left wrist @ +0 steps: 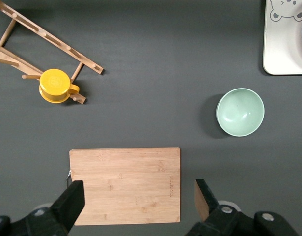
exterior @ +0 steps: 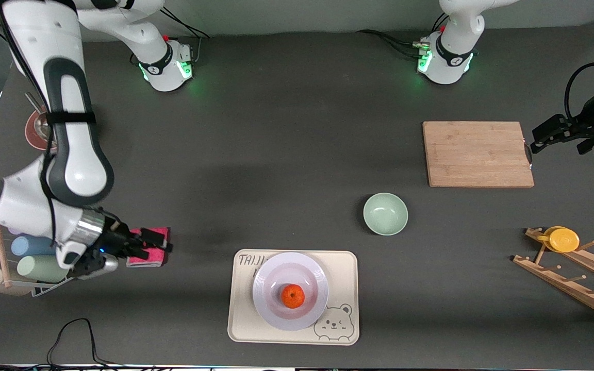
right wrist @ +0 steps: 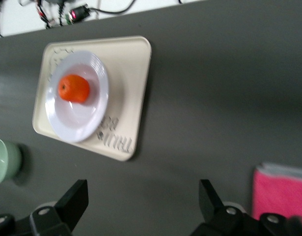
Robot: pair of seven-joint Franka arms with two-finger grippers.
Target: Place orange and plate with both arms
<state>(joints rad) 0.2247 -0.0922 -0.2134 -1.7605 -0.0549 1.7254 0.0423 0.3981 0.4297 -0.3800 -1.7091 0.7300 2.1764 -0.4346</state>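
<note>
Orange [exterior: 293, 296] rests on plate [exterior: 290, 290], plate on tray [exterior: 341, 273]; placement appears complete. Left tool [exterior: 534, 147] and right tool [exterior: 165, 246] both open, empty.

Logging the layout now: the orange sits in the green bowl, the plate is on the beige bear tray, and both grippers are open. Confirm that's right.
Not quite. The orange sits on the plate, not in the green bowl, which is empty; the front view shows it. The plate is on the beige bear tray, and both grippers, left and right, are open.

The beige tray [exterior: 338, 268] bears dark hand-style lettering in one corner; only "TAIJI" can be read, the rest hidden under the plate [exterior: 276, 314].
</note>
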